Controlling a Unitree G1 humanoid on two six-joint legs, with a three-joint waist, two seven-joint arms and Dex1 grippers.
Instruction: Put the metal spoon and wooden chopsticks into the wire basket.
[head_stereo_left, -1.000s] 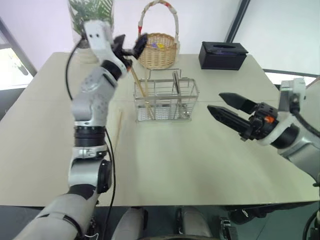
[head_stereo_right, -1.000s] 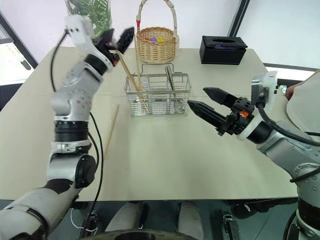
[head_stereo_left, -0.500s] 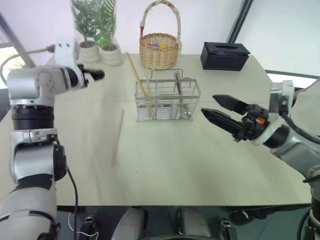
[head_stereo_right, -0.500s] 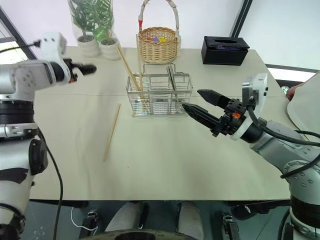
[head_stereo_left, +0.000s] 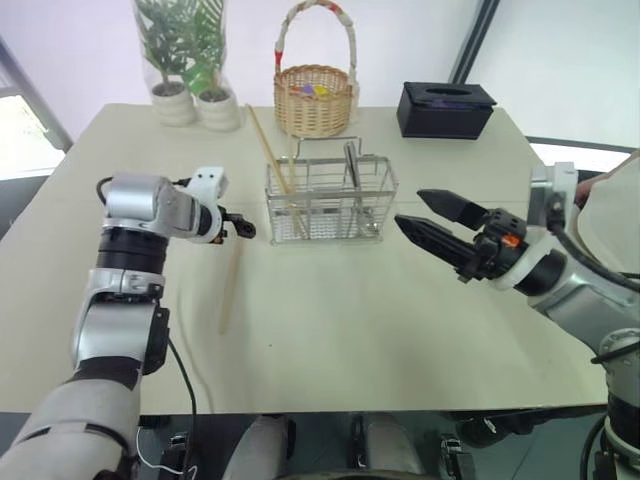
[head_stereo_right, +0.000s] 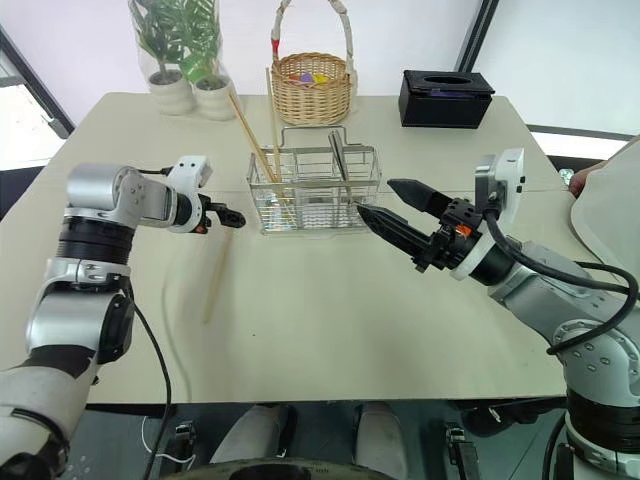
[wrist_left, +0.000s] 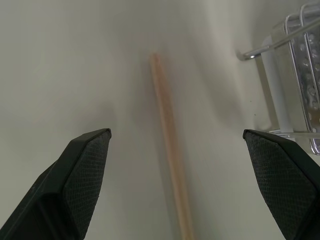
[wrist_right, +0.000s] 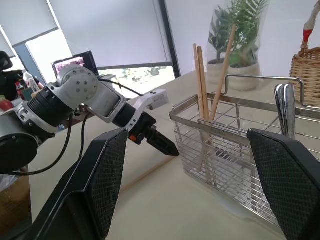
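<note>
The wire basket stands mid-table. Three wooden chopsticks lean in its left compartment, and the metal spoon stands upright in a middle one. A fourth chopstick lies loose on the table left of the basket. My left gripper hovers low over that chopstick's far end, open; in the left wrist view the chopstick runs between its wide-spread fingers without touching them. My right gripper hangs open and empty just right of the basket, pointing at it.
A round wicker basket with a tall handle sits behind the wire basket. A black tissue box is at the back right. Two potted plants stand at the back left.
My left arm swung out from above the basket and came down to the table, its gripper now pointing down over the loose chopstick. The right gripper stayed put.
</note>
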